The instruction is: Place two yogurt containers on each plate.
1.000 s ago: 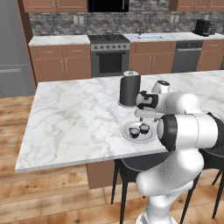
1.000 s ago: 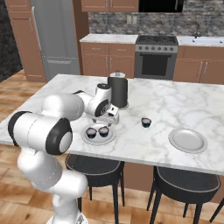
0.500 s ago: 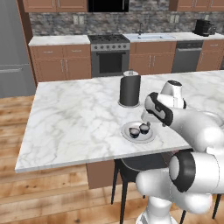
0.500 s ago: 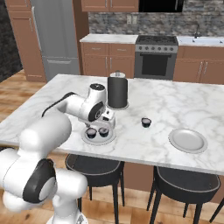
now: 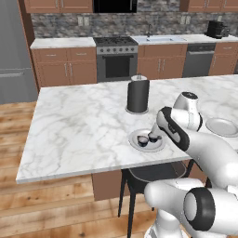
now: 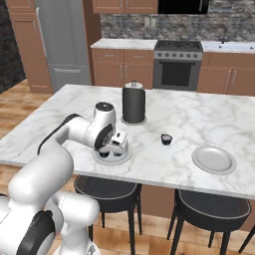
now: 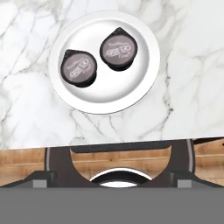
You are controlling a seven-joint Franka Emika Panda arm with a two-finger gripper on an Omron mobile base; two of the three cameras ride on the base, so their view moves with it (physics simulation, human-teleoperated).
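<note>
Change: my arm has swung round; both yogurt containers [image 7: 78, 68] [image 7: 118, 49] stay on the near plate [image 7: 109, 97].
Tool [image 6: 116, 146]: its opening I cannot tell.
Pending: far plate [image 6: 214, 159], at 3 o'clock, still needs two.

Two yogurt cups on plate [image 7: 144, 83], each lid with print. Left cup [image 7: 78, 68]: big letters look like "GRE GO", small words too blurry. Right cup [image 7: 118, 49]: same print, also blurry. No other words or numbers readable.
</note>
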